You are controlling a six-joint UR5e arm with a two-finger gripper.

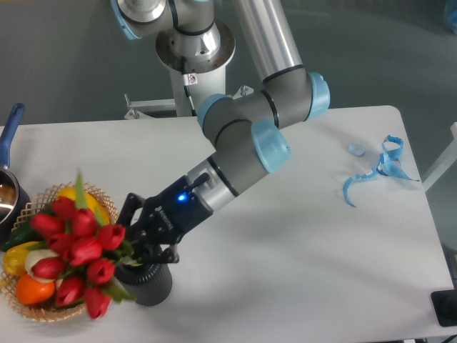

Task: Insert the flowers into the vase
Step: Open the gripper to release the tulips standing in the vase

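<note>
Flowers (77, 261) blurred, stems pinched in hand (140, 246), hiding vase (151, 282) rim.

Red tulips (77, 263) with green leaves, lower left. Ribbed dark grey vase (150, 283) beside. Black gripper (140, 246), blue light. Tan wicker basket (34, 311). Blue ribbon (377, 170), right.

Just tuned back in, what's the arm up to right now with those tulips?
The gripper holds the bunch of red tulips by the stems, right over the dark vase near the table's front left. The blooms lean out to the left, over the wicker basket of produce. The gripper hides the vase mouth, so it is unclear whether the stems are inside. A blue ribbon lies at the far right.
</note>
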